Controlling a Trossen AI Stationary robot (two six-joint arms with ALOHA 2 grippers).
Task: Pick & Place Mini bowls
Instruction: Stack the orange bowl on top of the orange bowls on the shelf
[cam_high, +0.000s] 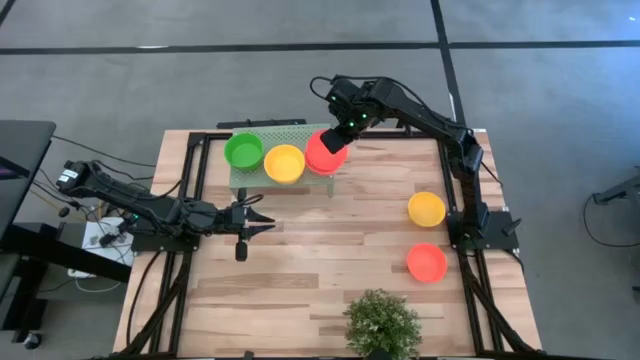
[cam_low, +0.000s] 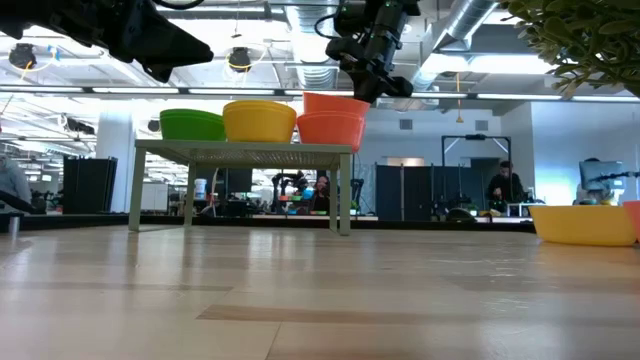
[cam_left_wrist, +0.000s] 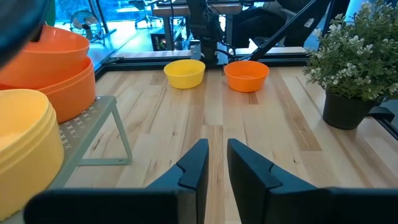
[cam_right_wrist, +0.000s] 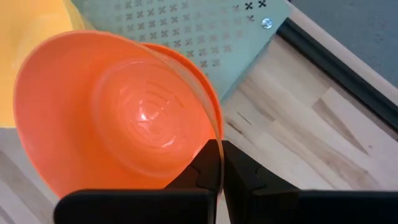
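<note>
While the right arm works over the stand, the notes run as follows, all placed against that stand.

Stand: pale green perforated stand (cam_high: 262, 168) sits on the wooden table (cam_high: 320, 250) at its far edge, raised on thin legs in the low view.

Bowls on stand: green bowl (cam_high: 243, 150) at the left end, yellow bowl (cam_high: 284, 163) just beside it in the middle, red-orange bowl (cam_high: 322, 158) at the right end.

Held bowl: a second red-orange bowl (cam_low: 336, 104) sits nested in the top of the one on the stand, slightly tilted; the right wrist view shows one rim inside the other.

Right gripper: right gripper (cam_right_wrist: 219, 163) is above the stand's right end, fingers pressed together on the rim of the upper red-orange bowl, the thin wall pinched between them.

Left gripper: left gripper (cam_left_wrist: 216, 163) hovers high over bare table in front of the stand's left half, well apart from it; fingers are close with a narrow gap, holding nothing.

Loose bowls: a yellow bowl on the table (cam_high: 426, 209) and a red-orange bowl on the table (cam_high: 426, 262) lie well to the right of the stand, near the right arm's base, near each other but apart.

Plant: small potted plant (cam_high: 381, 323) stands at the table's near edge, farthest from the stand.
</note>
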